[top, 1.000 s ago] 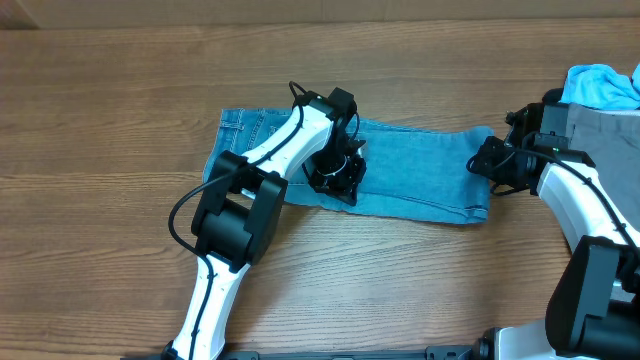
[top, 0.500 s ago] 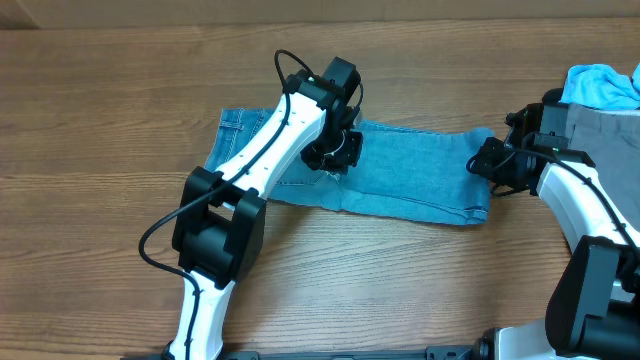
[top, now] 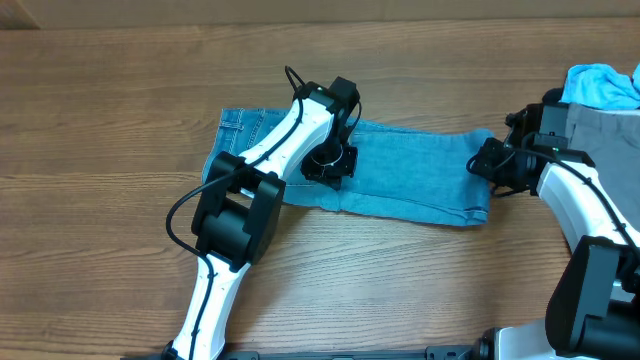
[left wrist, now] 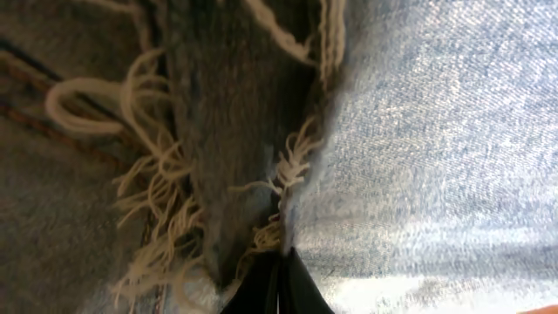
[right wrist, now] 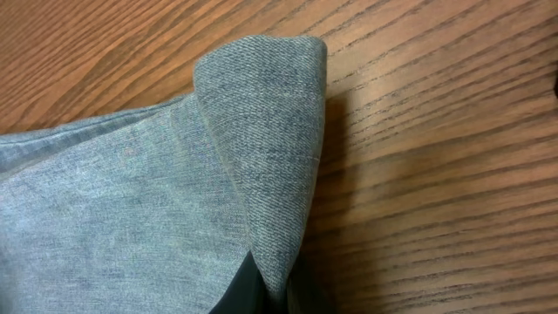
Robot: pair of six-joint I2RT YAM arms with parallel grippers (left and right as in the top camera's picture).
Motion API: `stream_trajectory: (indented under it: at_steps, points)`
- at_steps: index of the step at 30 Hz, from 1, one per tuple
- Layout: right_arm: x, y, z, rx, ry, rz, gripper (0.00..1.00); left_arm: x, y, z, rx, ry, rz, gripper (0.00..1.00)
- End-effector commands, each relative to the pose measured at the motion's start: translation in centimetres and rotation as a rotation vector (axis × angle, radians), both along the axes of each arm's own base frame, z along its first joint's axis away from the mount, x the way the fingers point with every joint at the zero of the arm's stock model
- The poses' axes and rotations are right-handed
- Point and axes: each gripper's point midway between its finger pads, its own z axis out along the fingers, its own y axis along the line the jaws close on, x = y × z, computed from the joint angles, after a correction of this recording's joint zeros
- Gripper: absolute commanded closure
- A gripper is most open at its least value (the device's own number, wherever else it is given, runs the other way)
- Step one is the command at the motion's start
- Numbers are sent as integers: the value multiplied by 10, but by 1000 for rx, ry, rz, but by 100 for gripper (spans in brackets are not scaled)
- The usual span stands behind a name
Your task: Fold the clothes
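one pair of jeans (top: pixel 410 175) is lying flat across the counter (top: pixel 120 120), waist to the left, legs running right. two grippers are gripping it: the left gripper (top: pixel 330 165) is coming down near the middle, its jaws clamped tight on a frayed edge of denim, and the right gripper (top: pixel 490 165) is pinching a raised fold at the hem end. two more garments are sitting at the right edge: one blue garment (top: pixel 600 85) and one grey garment (top: pixel 605 125) touching it.
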Motion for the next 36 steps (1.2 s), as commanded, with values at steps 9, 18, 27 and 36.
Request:
stream_trajectory:
  at_steps: [9, 18, 27, 36]
  points:
    - [12, -1, 22, -17, -68, 10, 96, 60, -14, 25, 2, -205, 74, 96]
    - [11, -1, 22, -17, -65, 10, 96, 49, -7, -26, 89, -130, 54, 96]
    - [11, -1, 22, -16, -63, 10, 96, 89, -22, 36, -3, -280, 80, 96]
    - [11, -1, 22, -16, -63, 10, 96, 96, -36, 26, -27, -330, 68, 96]
